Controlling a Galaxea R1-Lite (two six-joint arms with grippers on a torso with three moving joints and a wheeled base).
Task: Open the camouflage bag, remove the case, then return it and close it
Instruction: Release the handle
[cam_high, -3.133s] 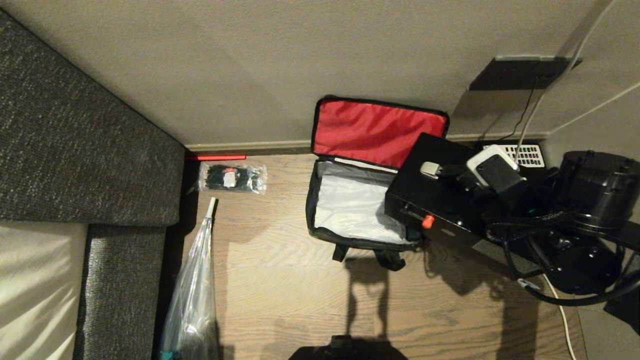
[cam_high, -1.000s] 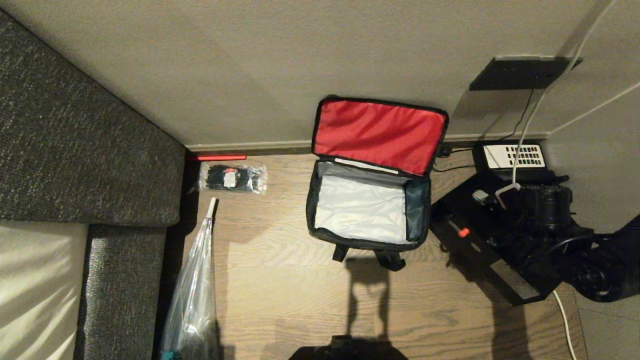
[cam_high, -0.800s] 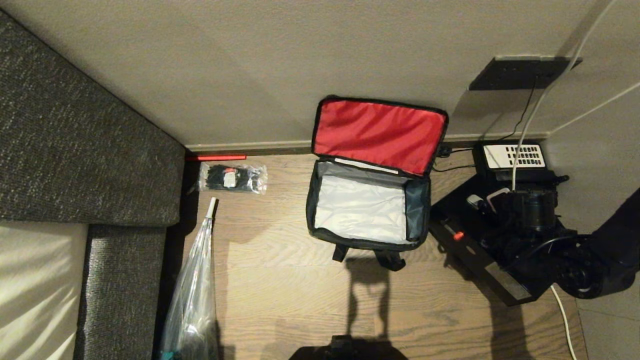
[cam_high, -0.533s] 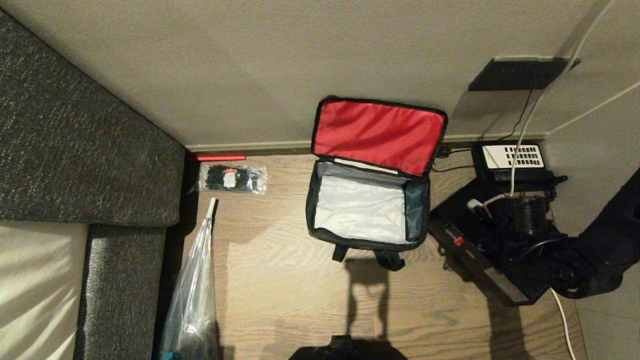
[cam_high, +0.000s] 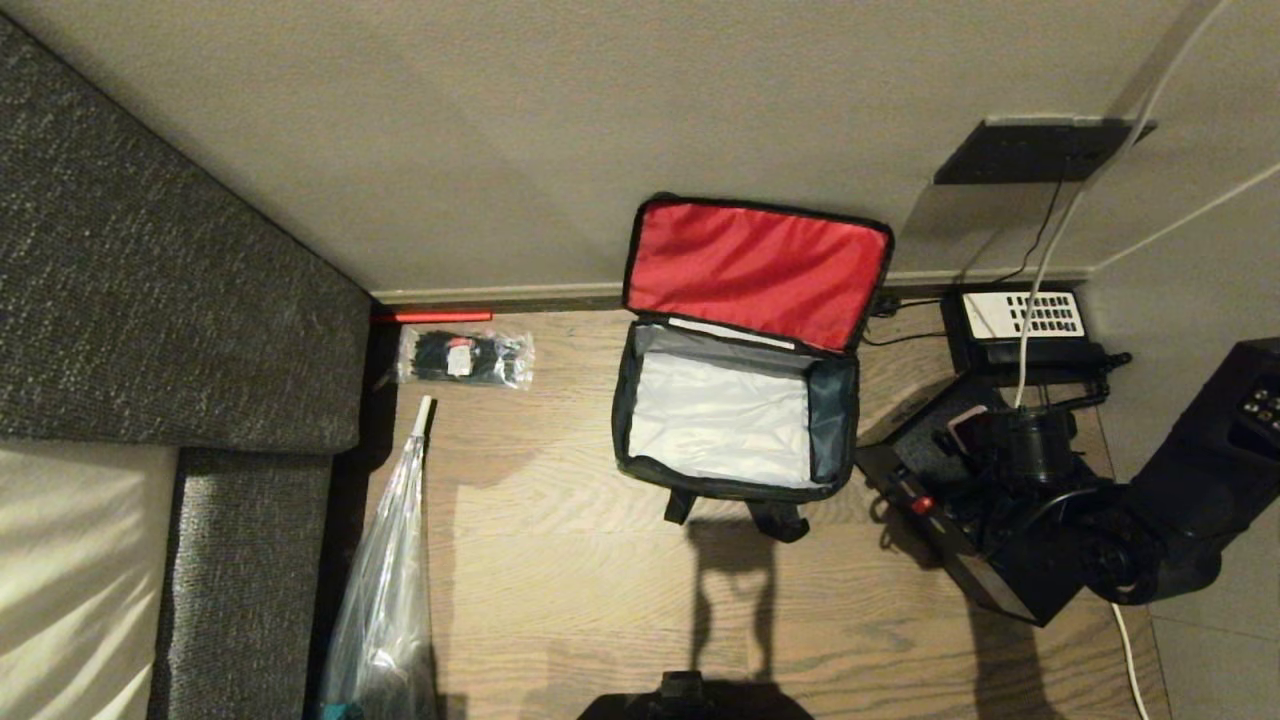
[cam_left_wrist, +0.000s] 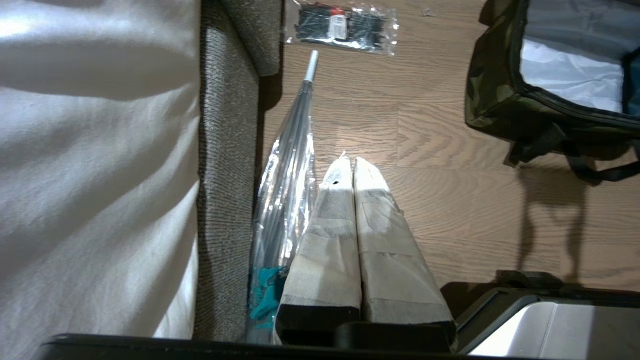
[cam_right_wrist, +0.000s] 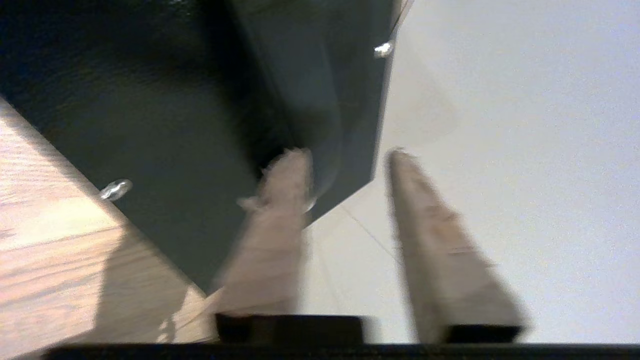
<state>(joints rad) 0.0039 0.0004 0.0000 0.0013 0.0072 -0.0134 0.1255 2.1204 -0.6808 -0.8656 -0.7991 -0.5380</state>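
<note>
The right tool (cam_right_wrist: 345, 155) is standing with its fingers parted, one finger over the case (cam_high: 965, 520) and the other off its edge, grasping nothing. The case is lying askew on the floor by the wall, beside the telephone (cam_high: 1020, 325) and just right of the camouflage bag (cam_high: 735, 420), which is gaping open and empty. The left tool (cam_left_wrist: 354, 170) is hanging clenched, well apart. The white cable (cam_high: 1040, 260) is risking a snag during re-gripping.
</note>
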